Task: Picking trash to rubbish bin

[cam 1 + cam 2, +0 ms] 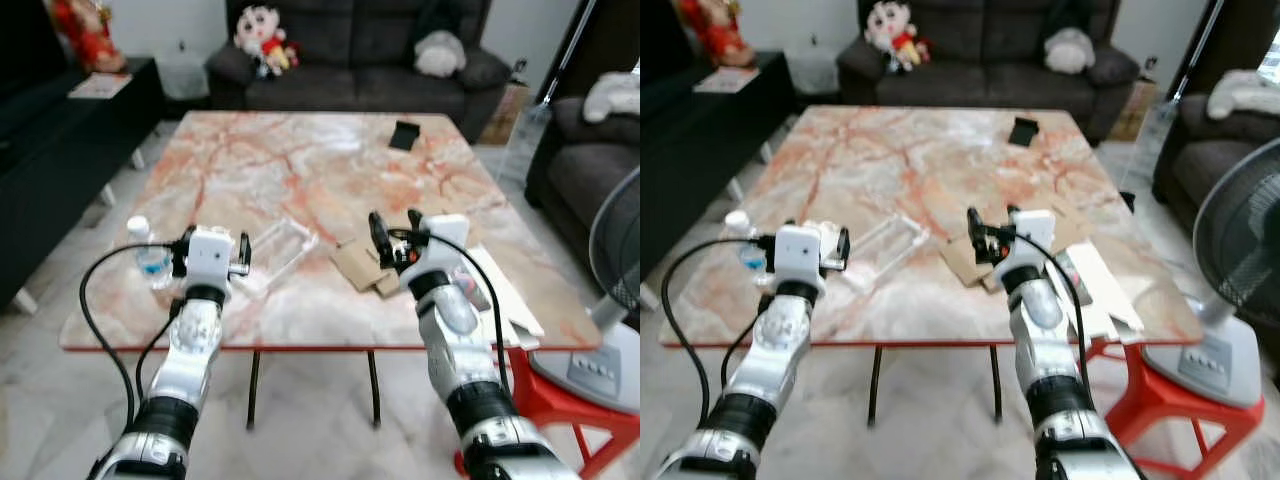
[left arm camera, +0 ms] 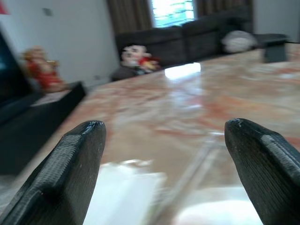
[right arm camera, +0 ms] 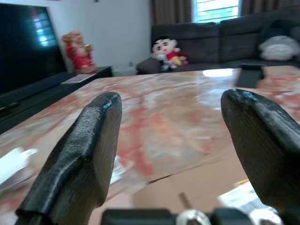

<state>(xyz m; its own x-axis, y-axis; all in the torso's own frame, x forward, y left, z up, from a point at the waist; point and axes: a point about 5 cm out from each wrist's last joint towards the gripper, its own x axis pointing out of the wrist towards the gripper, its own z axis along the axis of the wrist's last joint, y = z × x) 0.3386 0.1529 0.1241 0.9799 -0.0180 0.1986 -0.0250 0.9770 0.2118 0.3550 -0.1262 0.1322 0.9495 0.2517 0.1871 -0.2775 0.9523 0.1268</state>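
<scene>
- One small plastic bottle [image 1: 148, 252] with a white cap stands at the table's left edge, just beside the left gripper [image 1: 213, 250], whose fingers are spread and hold nothing.
- One clear, flat plastic tray [image 1: 278, 250] lies between the arms.
- Two or so brown cardboard pieces [image 1: 362, 268] lie under the right gripper [image 1: 393, 232], also spread and empty.
- One rectangular marble table [image 1: 300, 160], glossy pink-veined, fronts a dark sofa [image 1: 360, 50] holding two soft toys.

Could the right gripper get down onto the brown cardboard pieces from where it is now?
Probably yes: the right gripper hangs open directly above the cardboard pieces near the table edge, with nothing between them.
</scene>
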